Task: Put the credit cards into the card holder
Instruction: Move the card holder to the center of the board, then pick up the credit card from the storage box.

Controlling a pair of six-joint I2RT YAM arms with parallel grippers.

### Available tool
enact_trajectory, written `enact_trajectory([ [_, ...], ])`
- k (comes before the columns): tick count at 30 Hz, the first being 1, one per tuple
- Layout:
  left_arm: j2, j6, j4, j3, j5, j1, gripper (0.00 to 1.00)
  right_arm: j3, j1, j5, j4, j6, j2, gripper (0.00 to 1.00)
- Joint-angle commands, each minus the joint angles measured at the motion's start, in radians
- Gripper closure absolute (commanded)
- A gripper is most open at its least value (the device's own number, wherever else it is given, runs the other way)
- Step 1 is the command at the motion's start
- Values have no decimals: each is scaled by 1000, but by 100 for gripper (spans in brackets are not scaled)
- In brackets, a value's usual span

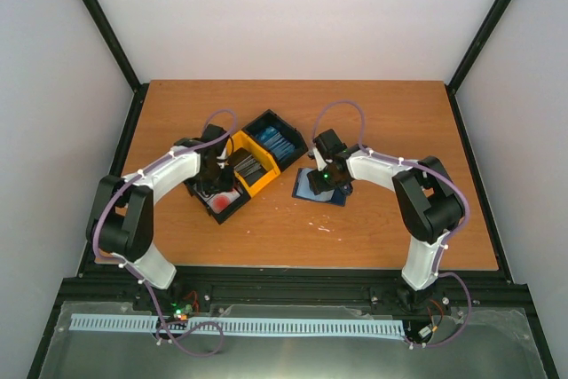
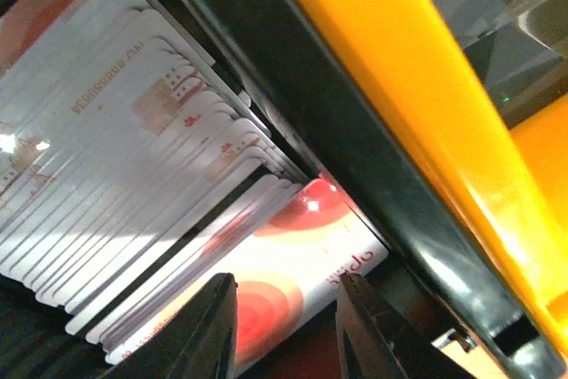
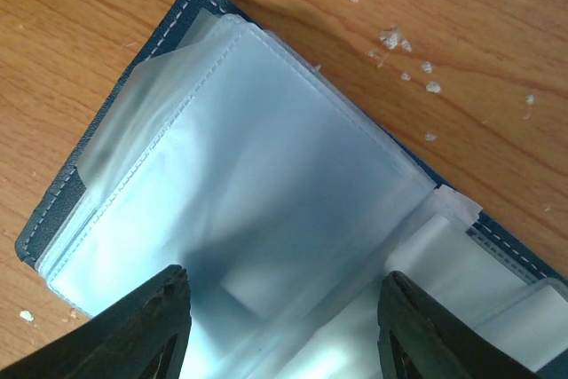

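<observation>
The credit cards fill a black-and-yellow tray [image 1: 264, 181]: white ones with a red blotch [image 1: 227, 205] in the near compartment, dark grey ones [image 1: 249, 166] in the middle, blue ones [image 1: 273, 140] at the far end. My left gripper [image 1: 216, 187] is down in the near compartment. In the left wrist view it [image 2: 288, 330] is open, its jaws either side of the end card [image 2: 302, 259] of the white stack [image 2: 133, 157]. The card holder [image 1: 308, 188] lies open on the table, clear sleeves [image 3: 266, 184] up. My right gripper [image 1: 325, 176] hovers open and empty just above it [image 3: 284, 330].
The tray's black wall [image 2: 293, 95] and yellow divider [image 2: 399, 68] run close along the right of my left gripper. Small white crumbs [image 3: 390, 39] lie on the wooden table [image 1: 373, 122] beside the holder. Black frame posts stand at the table's corners.
</observation>
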Motion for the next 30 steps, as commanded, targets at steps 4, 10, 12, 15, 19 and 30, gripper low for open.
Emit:
enact_trajectory([
  [4,-37,-2,-36,-10,33,1,70,-15,-3,27,-36,15,-11,42],
  [10,-19,-2,-4,-5,-35,1,58,-16,-3,22,-37,18,-10,42],
  [12,-1,7,13,-6,-55,1,58,-16,-3,22,-36,20,-12,42],
  [15,26,17,22,-5,-69,1,59,-20,-3,27,-38,20,-16,42],
  [19,43,28,45,-19,-79,1,60,-27,-3,30,-39,22,-22,42],
  [30,17,23,38,-42,-16,1,66,-32,-3,44,-41,28,-27,42],
])
